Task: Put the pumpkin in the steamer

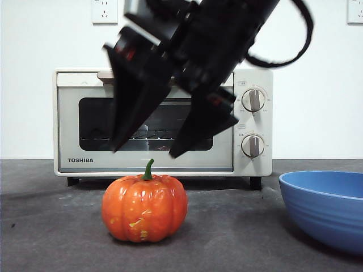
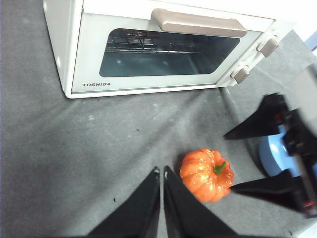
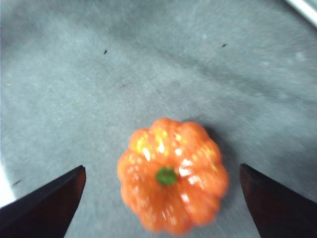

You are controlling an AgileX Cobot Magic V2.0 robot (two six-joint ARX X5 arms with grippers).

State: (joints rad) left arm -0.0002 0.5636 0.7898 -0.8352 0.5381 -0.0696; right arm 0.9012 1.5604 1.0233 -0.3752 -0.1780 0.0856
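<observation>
The steamer is seen standing on the grey table, its door closed, a wire rack visible behind the dark glass, a beige handle along the top and two knobs at one end. The pumpkin is set upright on the table in front of it, well apart from the door, green stem up. The left gripper is held with jaws pressed together, high above the table. The right gripper is seen spread wide near the pumpkin, partly covering a blue bowl
</observation>
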